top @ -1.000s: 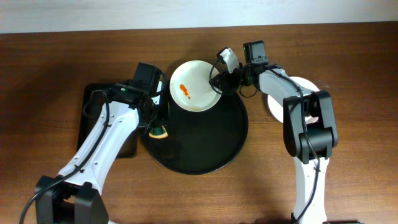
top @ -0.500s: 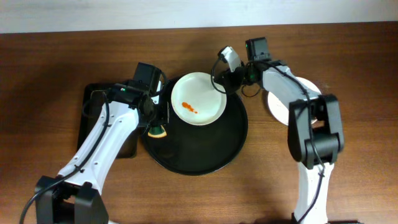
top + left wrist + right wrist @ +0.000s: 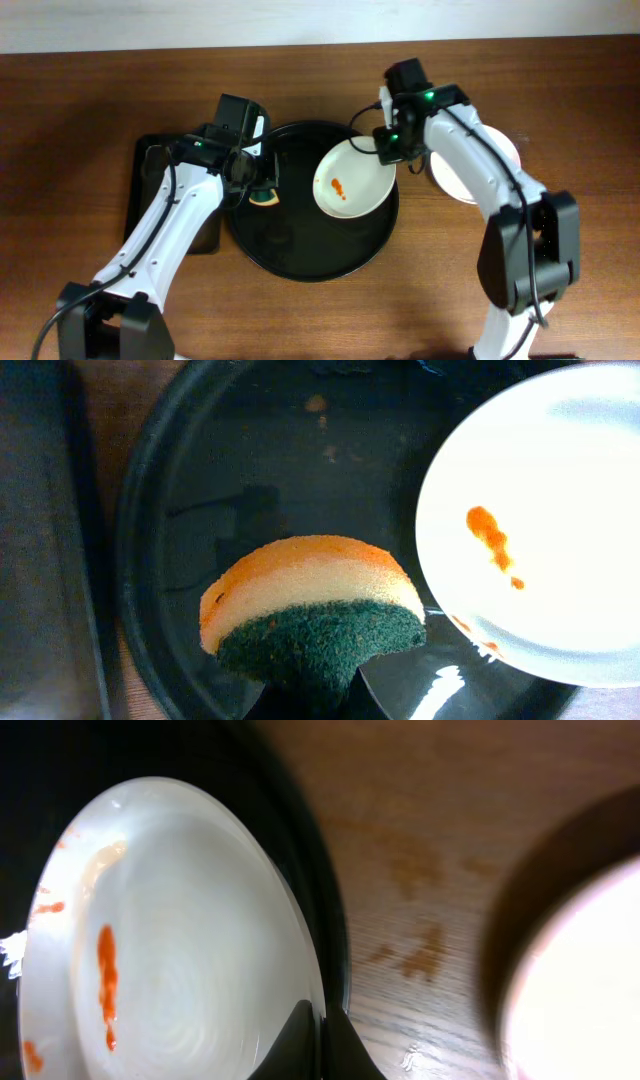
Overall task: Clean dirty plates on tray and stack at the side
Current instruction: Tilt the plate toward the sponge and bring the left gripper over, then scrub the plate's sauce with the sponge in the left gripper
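The left gripper is clenched on a sponge, orange foam above and green scouring face below in the wrist view. It hangs over the bare left half of the tray. The right gripper pinches the rim of the dirty plate, which sits over the tray's right side with its edge reaching the tray's rim. An orange smear crosses its middle.

In my judgement the wipe goes best if the right arm holds the plate rigid while the sponge meets the smear flat. Stroking toward the pinched edge would stop the plate skidding. The small specks near the plate's rim (easy to miss) want a pass too.

The sponge hides the left fingers only in part. The plate tilts up from the tray. The side stack on the table right of the tray is half covered by the right arm, so its count is unreadable.
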Action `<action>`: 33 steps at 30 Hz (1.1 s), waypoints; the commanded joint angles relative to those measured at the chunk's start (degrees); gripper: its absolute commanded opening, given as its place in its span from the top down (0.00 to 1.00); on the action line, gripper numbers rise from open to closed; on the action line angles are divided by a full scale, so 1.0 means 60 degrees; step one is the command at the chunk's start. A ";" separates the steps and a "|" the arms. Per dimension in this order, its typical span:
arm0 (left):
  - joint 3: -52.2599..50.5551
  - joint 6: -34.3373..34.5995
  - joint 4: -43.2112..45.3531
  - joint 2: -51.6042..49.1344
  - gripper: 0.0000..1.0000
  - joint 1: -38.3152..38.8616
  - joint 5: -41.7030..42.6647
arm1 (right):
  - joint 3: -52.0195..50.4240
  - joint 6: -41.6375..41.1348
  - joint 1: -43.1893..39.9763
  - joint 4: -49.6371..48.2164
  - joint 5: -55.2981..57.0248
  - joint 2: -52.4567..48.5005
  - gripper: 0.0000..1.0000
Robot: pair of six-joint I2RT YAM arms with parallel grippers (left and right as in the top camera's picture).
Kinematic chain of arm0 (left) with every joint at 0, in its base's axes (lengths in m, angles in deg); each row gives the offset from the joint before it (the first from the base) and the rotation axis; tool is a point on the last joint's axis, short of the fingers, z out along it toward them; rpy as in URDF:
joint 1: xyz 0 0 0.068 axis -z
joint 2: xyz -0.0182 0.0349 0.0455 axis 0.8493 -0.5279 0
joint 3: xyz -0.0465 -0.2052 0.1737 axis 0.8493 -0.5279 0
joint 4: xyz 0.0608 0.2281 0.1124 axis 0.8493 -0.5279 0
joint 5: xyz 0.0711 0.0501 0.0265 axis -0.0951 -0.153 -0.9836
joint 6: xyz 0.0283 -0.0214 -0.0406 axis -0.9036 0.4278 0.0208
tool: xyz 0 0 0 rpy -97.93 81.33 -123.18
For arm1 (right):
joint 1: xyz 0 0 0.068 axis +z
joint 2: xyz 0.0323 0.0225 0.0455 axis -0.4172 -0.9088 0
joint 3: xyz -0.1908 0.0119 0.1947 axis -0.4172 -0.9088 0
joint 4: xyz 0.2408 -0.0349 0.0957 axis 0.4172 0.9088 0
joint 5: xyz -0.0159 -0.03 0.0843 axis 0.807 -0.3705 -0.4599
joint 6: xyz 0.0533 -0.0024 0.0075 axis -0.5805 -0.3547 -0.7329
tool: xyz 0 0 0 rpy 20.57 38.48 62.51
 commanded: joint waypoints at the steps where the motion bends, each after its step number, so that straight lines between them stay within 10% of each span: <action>1: 0.0015 0.0102 0.0295 -0.0554 1.00 0.0142 0.0729 | -0.0149 -0.1246 0.0929 0.0149 0.2331 0.0612 0.96; 14: 0.0015 0.0102 0.1861 -0.3158 1.00 0.1366 0.0692 | -0.1042 -0.1789 0.1071 0.0193 0.1716 0.0780 0.96; 18: 0.0015 0.0098 0.2044 -0.3158 1.00 0.1370 0.0627 | -0.1031 -0.1679 0.0696 0.0448 0.0306 0.0790 0.64; 23: 0.0015 0.0098 0.2076 -0.3158 1.00 0.1384 0.0630 | -0.1053 -0.1443 -0.0095 0.0914 -0.0503 0.0772 0.53; 33: 0.0015 0.0098 0.2076 -0.3158 1.00 0.1384 0.0627 | -0.2929 0.0510 -0.1559 -0.0659 -0.4615 0.0772 0.60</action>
